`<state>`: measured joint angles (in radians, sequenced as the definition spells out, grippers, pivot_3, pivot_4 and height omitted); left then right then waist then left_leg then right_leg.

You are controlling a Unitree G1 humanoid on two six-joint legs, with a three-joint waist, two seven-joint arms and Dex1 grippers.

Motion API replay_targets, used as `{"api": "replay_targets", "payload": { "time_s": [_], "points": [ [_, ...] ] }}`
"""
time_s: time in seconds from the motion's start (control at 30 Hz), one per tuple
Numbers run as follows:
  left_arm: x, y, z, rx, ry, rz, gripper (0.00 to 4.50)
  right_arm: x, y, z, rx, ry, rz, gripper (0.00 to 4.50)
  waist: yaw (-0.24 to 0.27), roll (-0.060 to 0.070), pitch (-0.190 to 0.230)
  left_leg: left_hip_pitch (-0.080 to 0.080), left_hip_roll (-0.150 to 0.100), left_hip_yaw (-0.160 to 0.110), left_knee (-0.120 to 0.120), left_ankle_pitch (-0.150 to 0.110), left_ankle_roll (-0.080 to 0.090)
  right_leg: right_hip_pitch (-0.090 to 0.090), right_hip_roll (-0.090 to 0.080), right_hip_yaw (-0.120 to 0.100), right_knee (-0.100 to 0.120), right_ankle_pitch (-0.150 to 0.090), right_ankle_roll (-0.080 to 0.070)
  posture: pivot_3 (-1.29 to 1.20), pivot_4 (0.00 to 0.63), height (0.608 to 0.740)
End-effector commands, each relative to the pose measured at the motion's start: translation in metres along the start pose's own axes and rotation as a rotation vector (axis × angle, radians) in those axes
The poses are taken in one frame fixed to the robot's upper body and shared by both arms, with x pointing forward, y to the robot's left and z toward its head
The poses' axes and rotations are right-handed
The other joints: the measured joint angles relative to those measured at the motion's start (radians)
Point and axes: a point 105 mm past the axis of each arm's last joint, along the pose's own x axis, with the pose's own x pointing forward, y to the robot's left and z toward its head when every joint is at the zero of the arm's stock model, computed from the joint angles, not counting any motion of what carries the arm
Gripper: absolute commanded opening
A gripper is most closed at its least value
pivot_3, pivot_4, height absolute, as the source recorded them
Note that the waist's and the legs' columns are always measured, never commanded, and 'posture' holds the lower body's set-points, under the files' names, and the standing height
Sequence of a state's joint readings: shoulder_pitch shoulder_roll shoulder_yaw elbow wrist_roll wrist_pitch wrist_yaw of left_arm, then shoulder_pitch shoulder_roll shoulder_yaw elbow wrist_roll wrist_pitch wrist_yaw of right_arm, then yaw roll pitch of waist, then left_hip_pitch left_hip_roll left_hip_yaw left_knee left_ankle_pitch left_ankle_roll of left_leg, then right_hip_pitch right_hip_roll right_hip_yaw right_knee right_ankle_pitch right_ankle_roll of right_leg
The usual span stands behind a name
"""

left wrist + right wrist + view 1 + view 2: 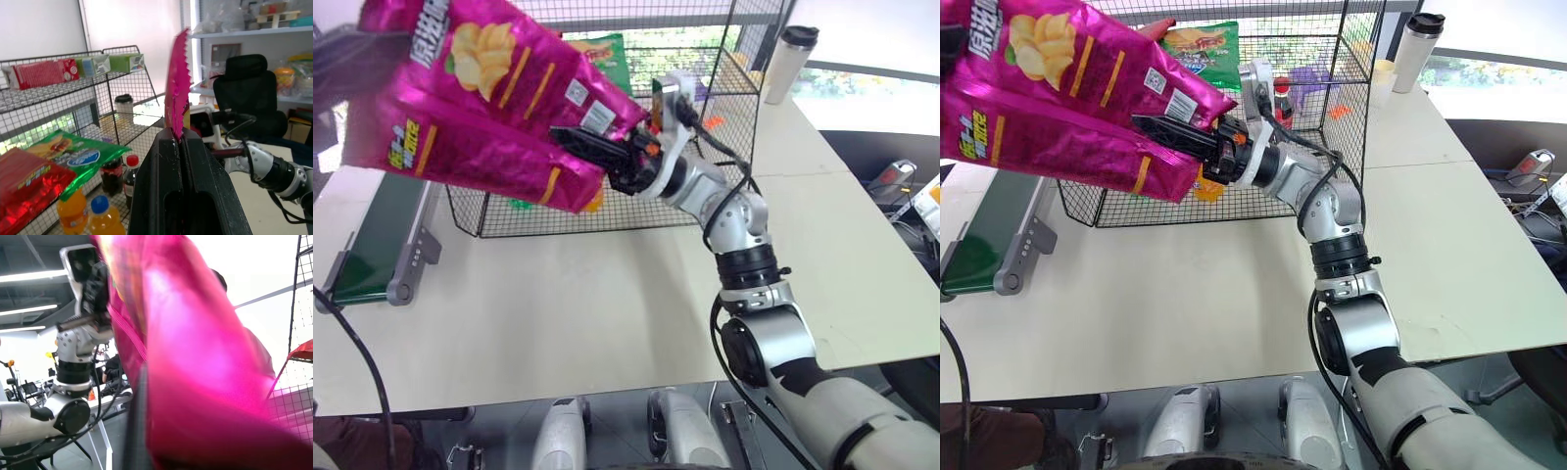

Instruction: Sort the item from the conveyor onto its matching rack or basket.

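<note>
While both grippers are clamped on the magenta chip bag [484, 93], I've got it held up in the air, above the table's left part and in front of the wire-mesh cage [1351, 108]. Right gripper [570, 140]: two black fingers pinched together on the bag's lower right edge. Left gripper [180, 142]: jaws shut tight on the bag's crimped seam, seen in the left wrist view.

Count, from the bag outward: 1 magenta bag, off the conveyor [382, 235], which lies at the table's left edge w/ its green belt bare in the part I see. In the cage's lower level: 1 green chip bag [73, 154], 1 red chip bag [27, 183] beside it, 2 orange drink bottles [73, 213], 2 dark bottles, 1 w/ a red cap showing. Upper shelf holds a row of small cartons, red to green; can't count them exactly. 1 steel tumbler [790, 61] w/ black lid stands just right of the cage.

Surface: 1 pale, cream-white table [607, 304]. Room: black office chair [249, 98] and cluttered shelving behind, bright window beyond the cage.
</note>
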<state>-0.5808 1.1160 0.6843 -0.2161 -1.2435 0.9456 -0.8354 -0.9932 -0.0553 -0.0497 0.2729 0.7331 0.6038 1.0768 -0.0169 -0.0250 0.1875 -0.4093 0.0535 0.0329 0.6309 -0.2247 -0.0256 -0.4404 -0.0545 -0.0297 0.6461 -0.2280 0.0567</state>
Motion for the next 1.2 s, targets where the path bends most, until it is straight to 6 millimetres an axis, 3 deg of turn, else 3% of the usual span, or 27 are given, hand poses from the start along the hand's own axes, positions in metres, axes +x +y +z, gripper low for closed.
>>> {"api": "replay_targets", "payload": {
  "time_s": [0.03,0.1,0.13,0.2,0.33,0.43,0.53,0.7,0.87,1.2],
  "points": [
    [-0.006,0.002,0.004,0.061,-0.01,0.038,0.0,0.001,0.014,0.018,-0.054,-0.035,0.038,0.07,0.001,0.0,0.0,0.0,0.0,0.0,0.0,0.0,0.0,0.0,0.0,0.0,0.0,0.0,0.0,0.0,0.15,0.74],
    [-0.007,0.008,0.001,0.056,-0.015,0.066,0.0,-0.003,0.016,0.022,-0.063,-0.035,0.024,0.07,0.002,0.0,0.0,0.0,0.0,0.0,0.0,0.0,0.0,0.0,0.0,0.0,0.0,0.0,0.0,0.0,0.15,0.74],
    [-0.008,0.01,0.0,0.044,-0.018,0.071,0.27,-0.006,0.018,0.024,-0.069,-0.033,0.018,0.02,0.002,0.0,0.0,0.0,0.0,0.0,0.0,0.0,0.0,0.0,0.0,0.0,0.0,0.0,0.0,0.0,0.15,0.74],
    [-0.01,0.012,-0.001,0.008,-0.027,0.072,0.85,-0.011,0.022,0.028,-0.079,-0.03,0.006,0.0,0.003,0.0,0.0,0.0,0.0,0.0,0.0,0.0,0.0,0.0,0.0,0.0,0.0,0.0,0.0,0.0,0.15,0.74],
    [-0.009,0.032,-0.001,0.051,-0.051,0.176,2.52,-0.017,0.028,0.031,-0.094,-0.02,-0.022,0.0,0.003,0.0,0.0,0.0,0.0,0.0,0.0,0.0,0.0,0.0,0.0,0.0,0.0,0.0,0.0,0.0,0.15,0.74],
    [-0.012,0.042,-0.005,0.075,-0.038,0.213,2.52,-0.024,0.03,0.033,-0.111,-0.011,-0.065,0.0,0.003,0.0,0.0,0.0,0.0,0.0,0.0,0.0,0.0,0.0,0.0,0.0,0.0,0.0,0.0,0.0,0.15,0.74],
    [-0.026,0.051,0.004,0.08,-0.082,0.261,2.52,-0.039,0.029,0.042,-0.15,-0.012,-0.154,0.0,0.003,0.0,0.0,0.0,0.0,0.001,0.0,0.0,0.0,0.0,0.0,0.0,0.0,0.0,0.0,0.0,0.15,0.74],
    [-0.03,0.046,-0.01,0.02,-0.078,0.225,2.52,-0.067,0.039,0.067,-0.26,0.027,-0.283,0.0,0.005,0.0,0.0,-0.001,-0.001,0.001,0.0,0.0,0.0,-0.001,-0.001,0.0,-0.001,0.0,0.0,0.0,0.15,0.74],
    [-0.022,0.045,-0.024,-0.02,-0.104,0.201,2.52,-0.08,0.053,0.085,-0.361,0.068,-0.343,0.0,0.005,0.0,0.0,0.0,-0.001,0.001,0.0,0.0,0.0,0.0,-0.002,0.0,-0.001,-0.001,-0.001,0.0,0.15,0.74],
    [-0.009,0.047,-0.048,-0.111,-0.143,0.165,2.52,-0.113,0.066,0.181,-0.873,0.084,-0.655,0.0,0.005,-0.001,0.0,-0.001,-0.001,0.001,0.0,0.0,0.0,0.0,-0.001,0.0,-0.003,-0.001,-0.001,0.0,0.15,0.74]
  ]
}}
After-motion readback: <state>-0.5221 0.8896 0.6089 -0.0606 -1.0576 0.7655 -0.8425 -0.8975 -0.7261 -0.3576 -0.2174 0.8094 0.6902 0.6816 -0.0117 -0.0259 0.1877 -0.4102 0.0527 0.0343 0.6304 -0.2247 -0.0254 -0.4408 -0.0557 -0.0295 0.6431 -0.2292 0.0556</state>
